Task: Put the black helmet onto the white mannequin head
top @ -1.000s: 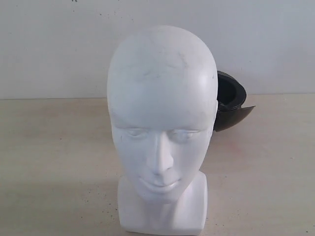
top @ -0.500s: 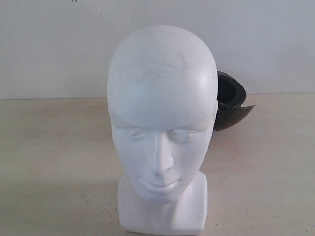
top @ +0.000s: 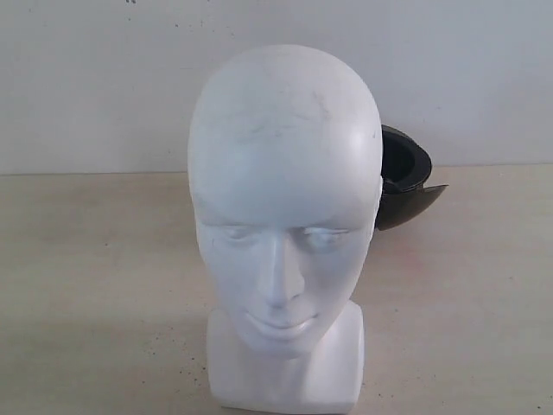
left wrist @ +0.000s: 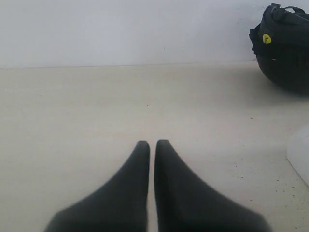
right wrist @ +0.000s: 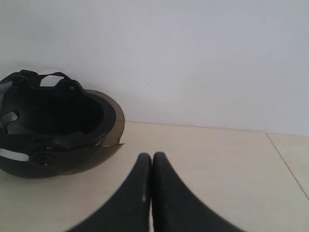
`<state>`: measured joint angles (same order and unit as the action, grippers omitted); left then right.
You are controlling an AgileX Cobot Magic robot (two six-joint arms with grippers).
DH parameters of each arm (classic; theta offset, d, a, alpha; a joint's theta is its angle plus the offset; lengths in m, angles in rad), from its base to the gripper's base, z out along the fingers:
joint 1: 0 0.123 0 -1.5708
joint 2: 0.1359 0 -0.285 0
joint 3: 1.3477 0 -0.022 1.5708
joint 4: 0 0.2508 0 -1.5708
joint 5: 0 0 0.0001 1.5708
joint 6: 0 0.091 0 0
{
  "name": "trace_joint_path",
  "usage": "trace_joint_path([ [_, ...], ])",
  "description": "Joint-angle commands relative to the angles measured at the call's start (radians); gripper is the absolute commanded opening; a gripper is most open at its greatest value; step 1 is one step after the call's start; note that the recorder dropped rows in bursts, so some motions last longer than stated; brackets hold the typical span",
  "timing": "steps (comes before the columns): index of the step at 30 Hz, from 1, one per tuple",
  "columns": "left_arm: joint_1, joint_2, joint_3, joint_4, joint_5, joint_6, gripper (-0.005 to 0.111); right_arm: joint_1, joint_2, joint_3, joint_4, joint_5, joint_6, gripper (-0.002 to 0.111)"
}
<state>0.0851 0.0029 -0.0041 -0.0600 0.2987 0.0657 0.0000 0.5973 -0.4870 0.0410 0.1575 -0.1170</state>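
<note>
Tabletop point(right wrist: 217, 159) bears black helmet point(right wrist: 53, 130) near right claw point(right wrist: 151, 157).

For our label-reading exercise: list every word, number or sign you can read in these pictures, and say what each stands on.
Round yellow sticker on the black helmet: a dark mark, too small to read.
White mannequin head: no text.
No other writing is visible.
</note>
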Motion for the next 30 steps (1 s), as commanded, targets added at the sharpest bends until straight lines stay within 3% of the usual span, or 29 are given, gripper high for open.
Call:
trace_joint_path([
  [1, 0.003, -0.003, 0.004, -0.01, 0.001, -0.009, 0.004, -0.001, 0.005, -0.009, 0.001, -0.027, 0.007, 0.0],
  [16, 0.003, -0.003, 0.004, -0.01, 0.001, -0.009, 0.004, -0.001, 0.036, -0.023, 0.001, -0.096, 0.007, 0.0],
  [23, 0.003, -0.003, 0.004, -0.01, 0.001, -0.009, 0.004, -0.001, 0.236, -0.168, 0.001, 0.123, -0.038, 0.0],
  [27, 0.003, -0.003, 0.004, -0.01, 0.001, -0.009, 0.004, -0.001, 0.369, -0.276, 0.024, 0.229, -0.185, 0.0],
  [30, 0.003, -0.003, 0.004, -0.01, 0.001, -0.009, 0.004, -0.001, 0.476, -0.368, 0.171, 0.296, -0.407, 0.0],
])
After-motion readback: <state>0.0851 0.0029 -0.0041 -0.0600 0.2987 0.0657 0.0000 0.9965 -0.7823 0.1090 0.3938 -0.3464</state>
